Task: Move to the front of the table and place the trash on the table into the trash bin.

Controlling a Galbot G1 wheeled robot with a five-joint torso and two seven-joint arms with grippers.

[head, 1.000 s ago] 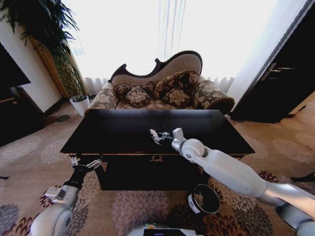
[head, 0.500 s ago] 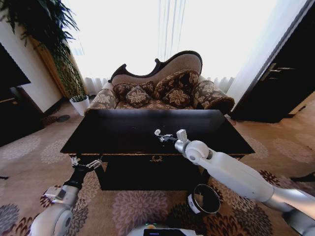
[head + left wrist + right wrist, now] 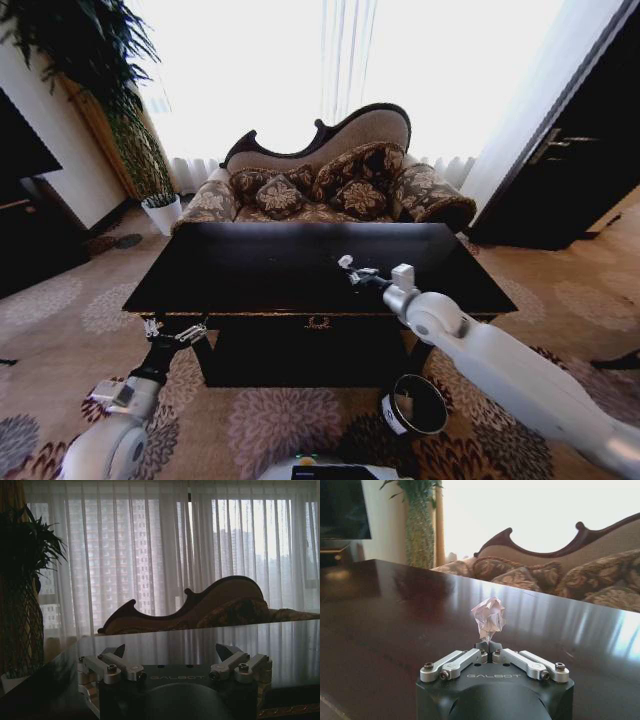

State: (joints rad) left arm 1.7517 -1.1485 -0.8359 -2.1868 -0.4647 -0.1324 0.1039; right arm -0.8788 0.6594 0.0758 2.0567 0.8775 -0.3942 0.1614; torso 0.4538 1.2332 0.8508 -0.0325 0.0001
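Right hand (image 3: 350,271) is clamped on a crumpled paper wad (image 3: 489,617) above the black tabletop (image 3: 250,265). Left hand (image 3: 172,333) hangs wide open, empty, by the tabletop's front-left corner.

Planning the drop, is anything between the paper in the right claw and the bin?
Nothing visible. The right claw holds the paper wad above the table; the bin stands open on the floor by the table's front right, with only the table edge to clear.

head: high, faces 12 o'clock over table (image 3: 250,270)
wrists: low at tabletop, facing sofa (image 3: 580,575)
shared: table, sofa
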